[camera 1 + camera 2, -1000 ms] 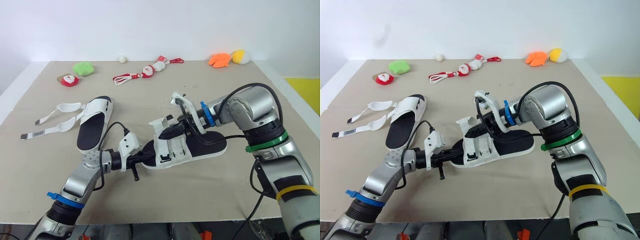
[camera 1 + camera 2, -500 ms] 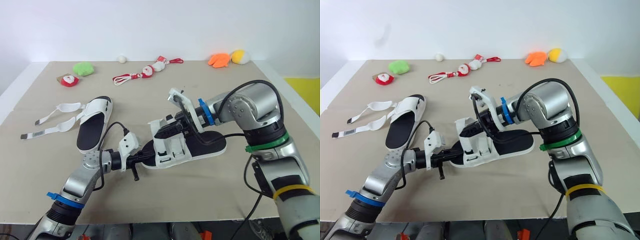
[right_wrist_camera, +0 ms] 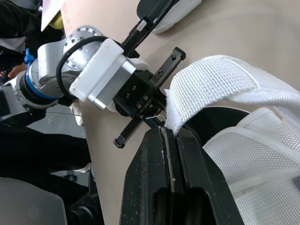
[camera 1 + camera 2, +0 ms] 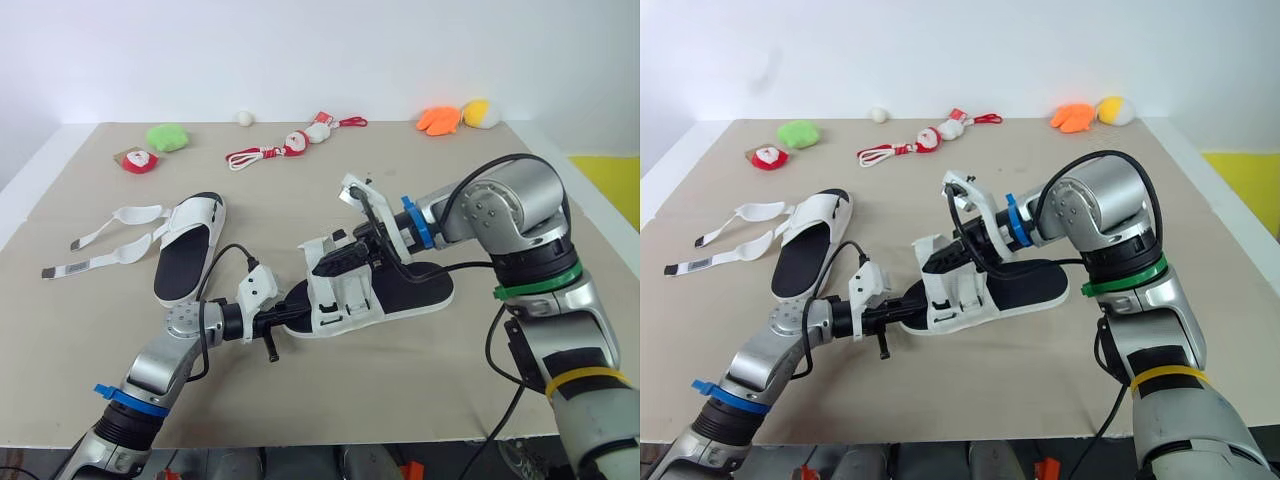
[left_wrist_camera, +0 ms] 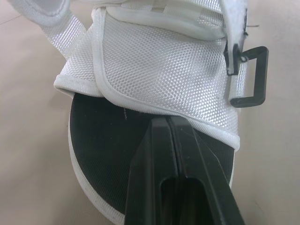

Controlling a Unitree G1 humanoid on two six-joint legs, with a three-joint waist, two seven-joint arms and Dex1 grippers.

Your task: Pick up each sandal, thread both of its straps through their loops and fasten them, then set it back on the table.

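**Operator:** What surface and room am I working in?

**Observer:** You look down on a flat beige table (image 4: 420,400) set against a plain white wall (image 4: 300,50). A strip of yellow floor (image 4: 612,175) shows past the table's right edge. Along the far edge lie a green toy (image 4: 167,137) with a red toy (image 4: 137,160) just beside it, a corded toy (image 4: 296,142) and a white ball (image 4: 244,118). At the far right an orange toy (image 4: 438,120) touches a yellow toy (image 4: 482,113).

**Operator:** Where are the sandals?

**Observer:** The near sandal (image 4: 425,295) lies mid-table between your two arms, toe toward your left arm, with a white upper over a black footbed. The far sandal (image 4: 190,250) rests flat to the left, well apart from it. Its loose straps (image 4: 110,235) are spread out on the table.

**Operator:** And my grippers?

**Observer:** Your left gripper (image 5: 169,121) has its fingers pressed together with no gap, the tips lying on the footbed at the toe (a black loop (image 5: 255,77) hangs at the side of the upper just ahead). Your right gripper (image 3: 169,133) is clamped on the end of a white strap (image 3: 211,79), held raised above the upper.
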